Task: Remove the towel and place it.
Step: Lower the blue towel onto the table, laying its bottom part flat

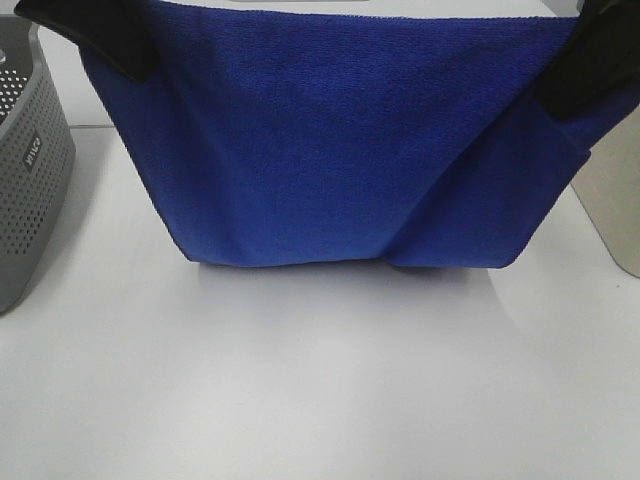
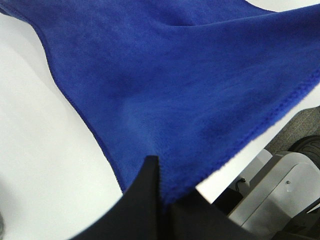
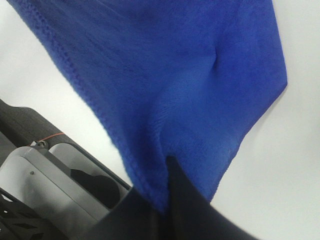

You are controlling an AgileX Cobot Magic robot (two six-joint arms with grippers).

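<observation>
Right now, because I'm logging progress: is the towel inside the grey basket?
No, the towel hangs spread between the left hand and the right hand, outside the grey basket.

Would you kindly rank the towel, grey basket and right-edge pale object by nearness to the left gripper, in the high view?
1. towel, clamped in the left gripper.
2. grey basket, left edge.
3. pale object, far right edge.
</observation>
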